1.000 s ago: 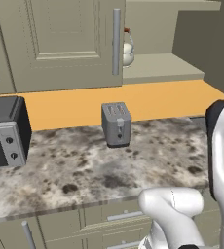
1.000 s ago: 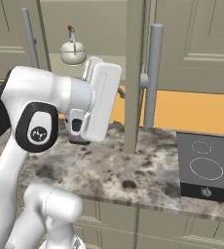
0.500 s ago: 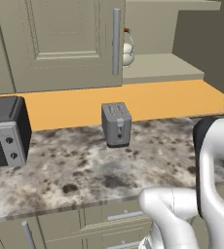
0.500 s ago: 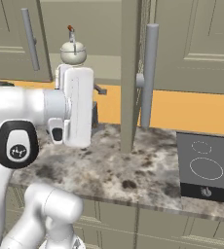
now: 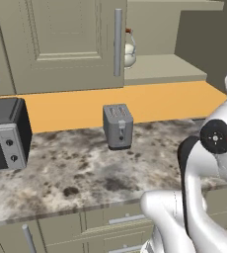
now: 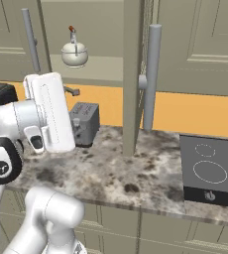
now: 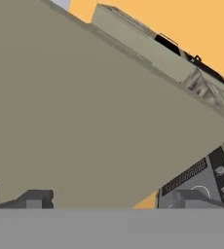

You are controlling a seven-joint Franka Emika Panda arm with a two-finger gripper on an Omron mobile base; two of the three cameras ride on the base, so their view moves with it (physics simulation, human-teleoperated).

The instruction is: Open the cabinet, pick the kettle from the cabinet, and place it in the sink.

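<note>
The cabinet (image 5: pixel 61 44) has its right door (image 6: pixel 133 74) swung out edge-on, grey bar handle (image 6: pixel 150 77) facing right. Inside, on the shelf, stands the cream kettle (image 6: pixel 75 52), upright; in the left base view the kettle (image 5: pixel 129 49) peeks from behind the closed left door's handle. My white hand (image 6: pixel 49 111) hangs left of the open door, below the kettle and beside the toaster. In the hand view my gripper (image 7: pixel 111 199) is open, nothing between its dark fingertips (image 7: pixel 33 199), facing an olive door panel. The sink is out of view.
A grey toaster (image 5: pixel 118 126) stands on the speckled counter (image 5: pixel 86 173), and a dark microwave (image 5: pixel 4 133) sits at the left. A black stovetop (image 6: pixel 210 168) lies right of the open door. My own arm (image 5: pixel 209 163) rises at the front right.
In the right base view my hand has drawn leftward, away from the open door's handle, and now hangs by the toaster. The jaws have spread wider. The door has shifted slightly left; the kettle has not moved.
</note>
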